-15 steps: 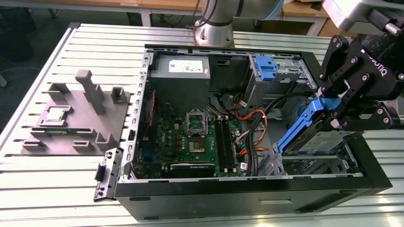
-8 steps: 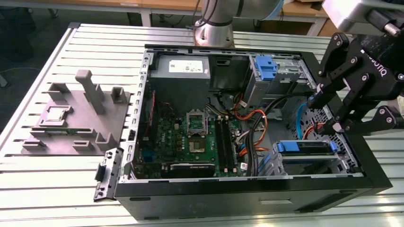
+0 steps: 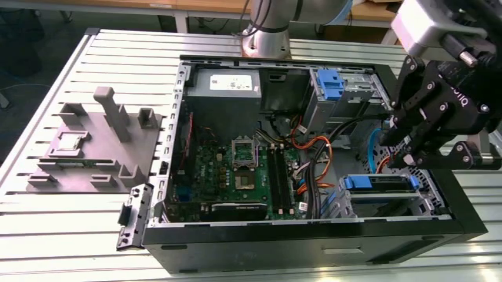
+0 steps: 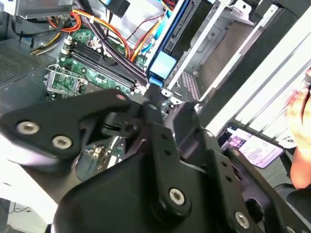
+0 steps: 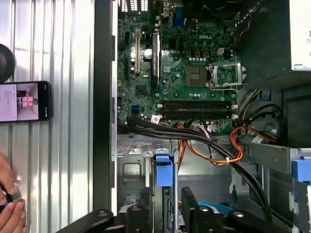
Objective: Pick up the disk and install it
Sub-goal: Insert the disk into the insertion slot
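The disk (image 3: pixel 377 183), silver-grey in a bright blue carrier, stands on edge in the lower drive bay at the case's front corner, on the exterior view's right. In both wrist views its blue tab (image 5: pixel 164 171) (image 4: pixel 163 65) sticks up out of the grey metal bay. My black gripper (image 3: pixel 435 161) hangs just above that bay. Its fingers (image 5: pixel 146 211) are above the disk's thin edge, not yet around it. The gripper (image 5: pixel 167 208) (image 4: pixel 167 109) is open and holds nothing.
The open black case (image 3: pixel 314 244) lies on a slatted table, with its motherboard (image 5: pixel 184 73), orange cables (image 5: pixel 209 150) and an upper-bay blue bracket (image 3: pixel 331 82). A grey fixture block (image 3: pixel 94 147) sits beside it. A phone (image 5: pixel 24 101) and a person's hand (image 5: pixel 9 204) lie outside the case wall.
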